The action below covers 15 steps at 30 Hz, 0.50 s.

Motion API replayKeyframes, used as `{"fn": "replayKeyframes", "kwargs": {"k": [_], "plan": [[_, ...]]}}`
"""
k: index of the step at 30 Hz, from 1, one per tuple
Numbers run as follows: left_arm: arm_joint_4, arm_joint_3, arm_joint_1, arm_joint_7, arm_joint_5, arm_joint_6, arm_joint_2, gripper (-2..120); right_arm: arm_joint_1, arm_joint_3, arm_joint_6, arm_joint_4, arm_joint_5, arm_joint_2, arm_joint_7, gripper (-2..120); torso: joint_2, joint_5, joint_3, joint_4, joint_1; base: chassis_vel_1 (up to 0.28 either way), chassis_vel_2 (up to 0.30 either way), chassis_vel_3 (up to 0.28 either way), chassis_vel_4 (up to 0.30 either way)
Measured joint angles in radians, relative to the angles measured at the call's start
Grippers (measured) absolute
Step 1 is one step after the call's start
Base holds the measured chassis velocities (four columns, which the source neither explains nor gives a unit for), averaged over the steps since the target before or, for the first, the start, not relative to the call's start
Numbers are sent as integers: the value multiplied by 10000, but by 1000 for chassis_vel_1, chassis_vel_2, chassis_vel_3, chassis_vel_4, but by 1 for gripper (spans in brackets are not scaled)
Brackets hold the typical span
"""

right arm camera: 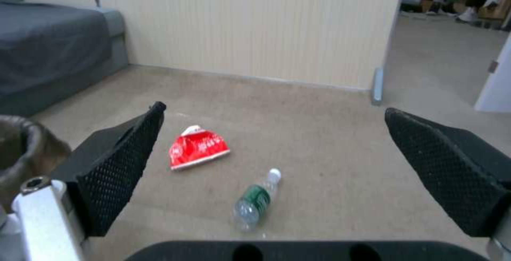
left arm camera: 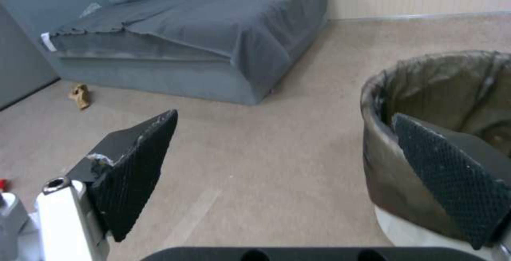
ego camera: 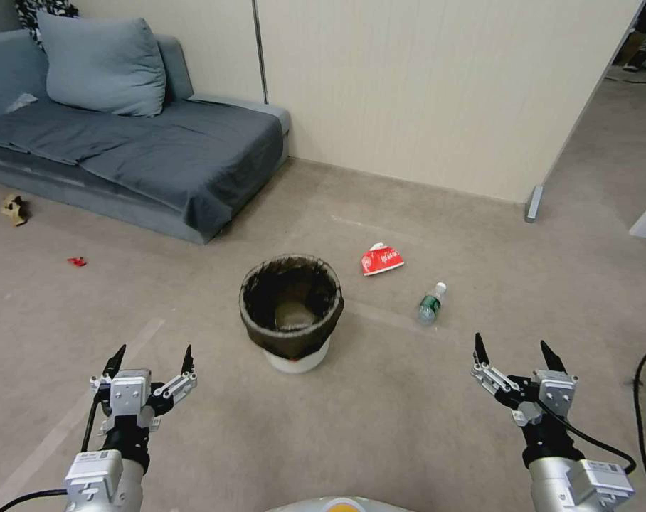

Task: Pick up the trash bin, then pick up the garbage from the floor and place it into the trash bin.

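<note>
Floor (ego camera: 408, 427) lies open around us, sofa (ego camera: 159, 156) and wall behind. Trash bin (ego camera: 292, 313), white with dark liner, stands between our left pincer (ego camera: 152, 359) and right pincer (ego camera: 515, 348), both spread wide; crushed red cup (ego camera: 382, 259) and bottle (ego camera: 430, 304) lie beside it.

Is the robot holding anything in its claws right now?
No, nothing is held. The left claw and right claw are both open and empty, hovering above the floor near the bin.

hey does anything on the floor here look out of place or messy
Yes, litter lies loose on the carpet: a crushed red cup and a bottle on its side right of the upright trash bin, plus a red scrap and brown paper near the sofa.
</note>
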Motion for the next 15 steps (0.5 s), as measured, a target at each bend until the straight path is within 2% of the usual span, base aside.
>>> {"fn": "replayKeyframes", "kwargs": {"k": [15], "plan": [[79,14,-96,109,-93,143,19,100,29,-85,145,-90,-31,-1,-68,100,0,0,2,1,1,-169,176,170,-171]]}}
